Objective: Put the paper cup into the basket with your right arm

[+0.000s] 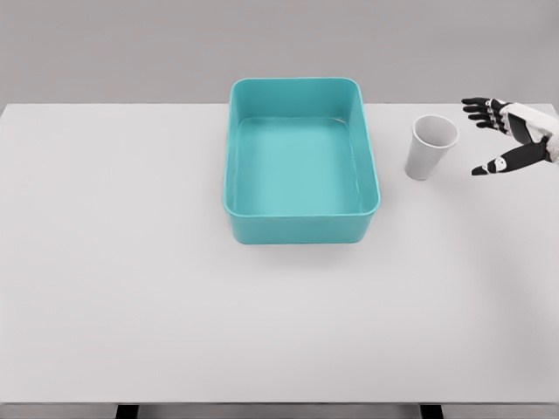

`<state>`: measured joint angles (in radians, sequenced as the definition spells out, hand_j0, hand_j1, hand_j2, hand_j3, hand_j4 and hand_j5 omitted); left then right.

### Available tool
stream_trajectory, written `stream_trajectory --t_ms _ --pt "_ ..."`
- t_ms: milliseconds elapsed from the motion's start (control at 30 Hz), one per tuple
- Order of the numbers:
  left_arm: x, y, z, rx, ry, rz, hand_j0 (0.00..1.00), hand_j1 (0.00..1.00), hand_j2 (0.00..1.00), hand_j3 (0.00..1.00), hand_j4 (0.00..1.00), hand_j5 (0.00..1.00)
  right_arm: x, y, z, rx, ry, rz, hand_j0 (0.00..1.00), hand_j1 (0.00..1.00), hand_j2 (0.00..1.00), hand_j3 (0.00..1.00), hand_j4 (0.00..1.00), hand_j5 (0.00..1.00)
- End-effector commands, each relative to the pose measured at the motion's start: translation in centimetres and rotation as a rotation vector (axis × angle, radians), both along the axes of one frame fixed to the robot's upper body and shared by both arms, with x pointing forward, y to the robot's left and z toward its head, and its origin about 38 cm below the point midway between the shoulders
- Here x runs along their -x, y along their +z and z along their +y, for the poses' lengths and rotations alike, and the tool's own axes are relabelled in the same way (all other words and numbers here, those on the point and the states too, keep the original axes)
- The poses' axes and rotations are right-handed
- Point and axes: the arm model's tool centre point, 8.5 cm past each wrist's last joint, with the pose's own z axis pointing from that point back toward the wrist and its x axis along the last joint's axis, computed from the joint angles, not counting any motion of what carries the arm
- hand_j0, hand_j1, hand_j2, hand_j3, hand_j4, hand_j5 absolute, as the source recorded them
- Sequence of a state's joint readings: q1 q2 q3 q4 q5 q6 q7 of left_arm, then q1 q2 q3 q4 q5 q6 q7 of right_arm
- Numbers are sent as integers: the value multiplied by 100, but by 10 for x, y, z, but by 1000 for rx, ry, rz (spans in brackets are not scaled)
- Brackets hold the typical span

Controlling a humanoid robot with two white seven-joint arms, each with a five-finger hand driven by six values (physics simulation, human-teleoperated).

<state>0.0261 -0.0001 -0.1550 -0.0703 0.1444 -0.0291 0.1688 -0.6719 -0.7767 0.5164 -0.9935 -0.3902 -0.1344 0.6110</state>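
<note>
Paper cup (431, 147): white, upright with a slight tilt, mouth open upward, standing on the table at 3 o'clock from the basket, near its right wall but apart. Basket (301, 223): teal rectangular tub with rounded corners, sitting flat, long axis running 12 to 6 o'clock, interior holding nothing.

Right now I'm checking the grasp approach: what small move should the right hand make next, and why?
Probably slide the right hand leftward until its fingers bracket the paper cup. The hand is open, thumb below and fingers above, level with the cup but apart from it. The cup stands upright on the table, just right of the teal basket, which holds nothing.
</note>
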Motion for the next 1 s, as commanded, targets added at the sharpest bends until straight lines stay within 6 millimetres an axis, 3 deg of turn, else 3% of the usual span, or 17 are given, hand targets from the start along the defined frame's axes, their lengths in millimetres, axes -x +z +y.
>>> stream_trajectory --t_ms 0,233,967 --pt "0 0 0 0 0 0 100 100 100 100 100 100 -2 -6 8 -17 9 7 100 100 100 100 100 100" --pt "0 0 0 0 0 0 100 100 100 100 100 100 -16 -8 19 -18 3 5 100 100 100 100 100 100" --pt "0 0 0 0 0 0 100 100 100 100 100 100 -25 -13 32 -9 14 12 100 100 100 100 100 100"
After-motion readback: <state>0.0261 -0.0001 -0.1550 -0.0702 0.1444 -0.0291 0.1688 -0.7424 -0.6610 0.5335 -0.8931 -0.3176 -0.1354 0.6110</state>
